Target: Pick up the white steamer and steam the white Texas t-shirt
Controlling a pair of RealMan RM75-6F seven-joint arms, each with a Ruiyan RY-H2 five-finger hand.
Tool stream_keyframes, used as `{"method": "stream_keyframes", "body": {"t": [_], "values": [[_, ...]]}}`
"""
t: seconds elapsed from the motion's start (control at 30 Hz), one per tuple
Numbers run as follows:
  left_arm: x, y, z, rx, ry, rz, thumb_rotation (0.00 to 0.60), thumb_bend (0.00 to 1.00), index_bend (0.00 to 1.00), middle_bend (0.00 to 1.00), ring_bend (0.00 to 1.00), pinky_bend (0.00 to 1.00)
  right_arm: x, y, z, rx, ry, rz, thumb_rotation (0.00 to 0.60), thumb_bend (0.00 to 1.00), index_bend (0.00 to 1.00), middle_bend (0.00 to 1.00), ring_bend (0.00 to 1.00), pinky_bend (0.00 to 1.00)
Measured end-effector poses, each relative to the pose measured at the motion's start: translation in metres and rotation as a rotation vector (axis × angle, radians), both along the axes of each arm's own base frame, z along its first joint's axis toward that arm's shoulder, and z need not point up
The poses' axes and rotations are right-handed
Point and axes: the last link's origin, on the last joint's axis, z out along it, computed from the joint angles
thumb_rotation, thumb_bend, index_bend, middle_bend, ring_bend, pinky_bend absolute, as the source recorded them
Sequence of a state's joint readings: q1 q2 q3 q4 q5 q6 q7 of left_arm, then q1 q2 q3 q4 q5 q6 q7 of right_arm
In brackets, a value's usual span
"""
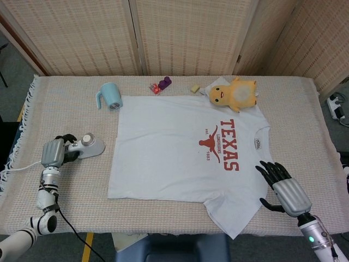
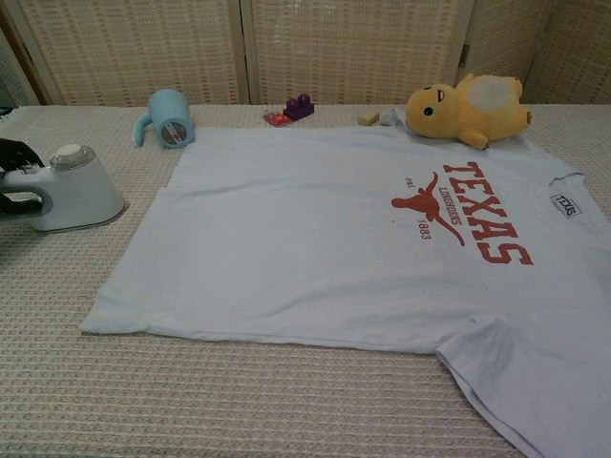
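Observation:
The white Texas t-shirt (image 1: 180, 147) lies flat across the middle of the table, its red print (image 2: 458, 215) toward the right. The white steamer (image 1: 88, 145) stands on the woven cloth just left of the shirt, off its edge. In the chest view the steamer (image 2: 74, 189) is at the far left. My left hand (image 1: 54, 153) grips its handle from the left, and only dark fingers (image 2: 15, 153) show at the chest view's edge. My right hand (image 1: 286, 191) hovers open with fingers spread beside the shirt's right sleeve, holding nothing.
A blue mug (image 1: 109, 96) lies on its side behind the shirt's left corner. Purple and red blocks (image 1: 161, 85), a small beige piece (image 1: 194, 88) and a yellow plush toy (image 1: 235, 94) sit along the back. The steamer's white cord (image 1: 22, 166) trails off left.

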State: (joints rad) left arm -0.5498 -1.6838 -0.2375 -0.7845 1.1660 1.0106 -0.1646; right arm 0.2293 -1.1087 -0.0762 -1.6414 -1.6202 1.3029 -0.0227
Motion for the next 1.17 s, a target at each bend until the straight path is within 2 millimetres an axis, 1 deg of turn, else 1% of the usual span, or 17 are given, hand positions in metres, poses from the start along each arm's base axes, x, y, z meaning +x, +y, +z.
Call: {"method": "stream_keyframes", "body": {"t": [0.07,0.13,0.3,0.37,0.43,0.47,0.5,0.57,0.67,0.73,0.8,0.83,0.9,0.97,1.1,1.17], "values": [[0.003,-0.001,0.001,-0.006,-0.001,0.001,0.6,0.03,0.0,0.0,0.0,0.11,0.0,0.0,0.001,-0.004,0.001,0.001,0.515,0.27,0.0,0.0,0.0,0.0],[0.005,-0.003,0.003,-0.015,0.0,0.003,0.6,0.01,0.0,0.0,0.0,0.08,0.0,0.001,0.004,-0.013,0.0,0.001,0.517,0.27,0.0,0.0,0.0,0.0],[0.009,-0.011,0.016,-0.037,0.024,0.009,0.6,0.0,0.0,0.0,0.0,0.06,-0.001,0.0,0.012,-0.042,-0.005,0.0,0.513,0.27,0.0,0.0,0.0,0.0],[0.012,-0.018,0.022,-0.039,0.022,0.014,0.6,0.04,0.0,0.01,0.0,0.07,-0.003,-0.001,0.016,-0.057,-0.005,-0.004,0.539,0.27,0.0,0.0,0.0,0.0],[0.014,-0.026,0.031,-0.024,0.015,0.018,0.6,0.09,0.01,0.05,0.0,0.11,-0.005,-0.001,0.02,-0.068,0.001,-0.013,0.566,0.27,0.0,0.01,0.0,0.01],[0.013,-0.03,0.036,-0.011,0.014,0.019,0.6,0.11,0.07,0.1,0.04,0.16,-0.006,-0.001,0.022,-0.076,0.005,-0.019,0.574,0.28,0.0,0.04,0.0,0.04],[0.012,-0.033,0.041,0.006,0.014,0.02,0.6,0.12,0.11,0.14,0.06,0.19,-0.008,-0.002,0.024,-0.087,0.01,-0.024,0.584,0.28,0.01,0.07,0.0,0.07],[0.009,-0.043,0.055,0.053,0.012,0.02,0.6,0.14,0.28,0.28,0.16,0.26,-0.01,-0.003,0.03,-0.121,0.013,-0.032,0.6,0.3,0.05,0.15,0.03,0.13],[0.003,-0.062,0.075,0.112,0.004,0.011,0.6,0.17,0.38,0.37,0.24,0.3,-0.012,-0.004,0.035,-0.168,-0.001,-0.029,0.6,0.3,0.07,0.2,0.08,0.14],[0.001,-0.077,0.086,0.137,0.013,-0.006,0.6,0.17,0.38,0.37,0.24,0.3,-0.014,-0.003,0.035,-0.173,-0.022,-0.031,0.6,0.29,0.07,0.2,0.08,0.14],[-0.001,-0.091,0.093,0.148,0.032,-0.022,0.6,0.18,0.37,0.36,0.24,0.29,-0.016,-0.002,0.034,-0.172,-0.04,-0.033,0.6,0.23,0.05,0.19,0.06,0.14],[-0.003,-0.1,0.097,0.151,0.046,-0.032,0.6,0.18,0.37,0.35,0.23,0.29,-0.016,-0.001,0.035,-0.174,-0.046,-0.032,0.6,0.2,0.03,0.18,0.05,0.14],[-0.003,-0.116,0.101,0.149,0.062,-0.046,0.6,0.17,0.35,0.33,0.22,0.27,-0.015,0.001,0.037,-0.181,-0.045,-0.032,0.6,0.13,0.01,0.15,0.01,0.12],[-0.001,-0.133,0.104,0.138,0.071,-0.061,0.6,0.17,0.33,0.31,0.2,0.24,-0.012,0.004,0.039,-0.192,-0.043,-0.036,0.599,0.08,0.0,0.12,0.0,0.09],[0.005,-0.164,0.106,0.114,0.079,-0.072,0.6,0.17,0.31,0.3,0.19,0.23,-0.012,0.011,0.043,-0.236,-0.031,-0.059,0.564,0.07,0.0,0.11,0.0,0.06],[0.008,-0.178,0.105,0.101,0.087,-0.064,0.6,0.17,0.3,0.29,0.18,0.22,-0.013,0.015,0.042,-0.258,-0.014,-0.073,0.564,0.07,0.0,0.11,0.0,0.06]]}}
